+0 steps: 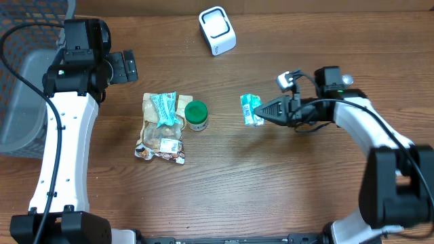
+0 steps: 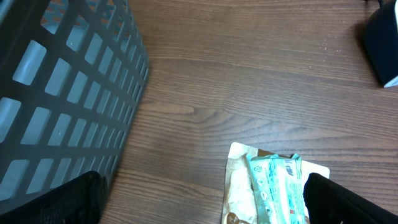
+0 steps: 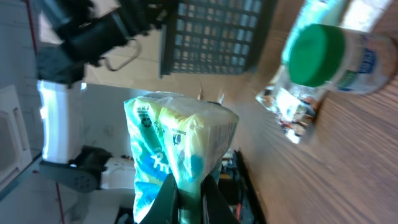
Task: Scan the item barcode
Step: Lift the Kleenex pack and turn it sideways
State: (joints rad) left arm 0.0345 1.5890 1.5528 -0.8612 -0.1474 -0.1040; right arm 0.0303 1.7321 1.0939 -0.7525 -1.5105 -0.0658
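The item, a small green and teal packet (image 1: 251,110), hangs high above the middle of the table, and my right gripper (image 1: 263,110) is shut on its right end. From the right wrist, the packet (image 3: 180,143) stands up out of the pinching fingers (image 3: 189,199). I cannot make out a barcode on it. The white scanner (image 1: 217,30) sits at the back of the table, well apart from the packet. My left gripper (image 1: 125,66) hovers at the back left, open and empty, with both fingertips (image 2: 74,199) wide apart over bare wood.
A green-lidded jar (image 1: 196,115) lies left of the packet. Beside it a teal wrapper (image 1: 163,108) rests on a brown snack bag (image 1: 161,135). A grey basket (image 1: 27,102) fills the left edge, close to the left gripper (image 2: 205,211).
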